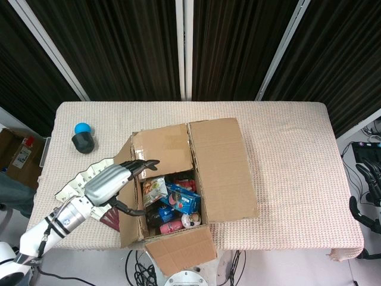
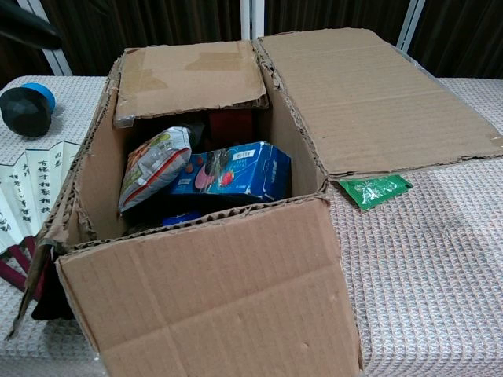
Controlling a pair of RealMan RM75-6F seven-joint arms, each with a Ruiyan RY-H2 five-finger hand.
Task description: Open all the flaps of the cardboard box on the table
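Left hand: the silver-backed, black-fingered left hand [image 1: 118, 179] is seen empty, fingers extended, over the 9 o'clock wall of the box; nothing is gripped.
Right hand: shown at the right edge of the head view, off the counter.
Box: the brown cardboard box [image 1: 178, 185] sits at the centre of the cloth-covered counter [image 1: 297, 155], packed with snack packets.
Flaps: the 3 o'clock flap [image 1: 221, 170] lies flat outward; the 6 o'clock flap [image 2: 212, 302] hangs out; the 12 o'clock flap [image 1: 162, 149] partly covers the opening.
Handling: corrugated board is judged light, stiff, hinging at creases; taped, torn edges could rip.
Hold: the free edge of the 12 o'clock flap is best lifted from beneath.
Nearby: a paper folding fan [image 1: 89, 179] lies at 9 o'clock.
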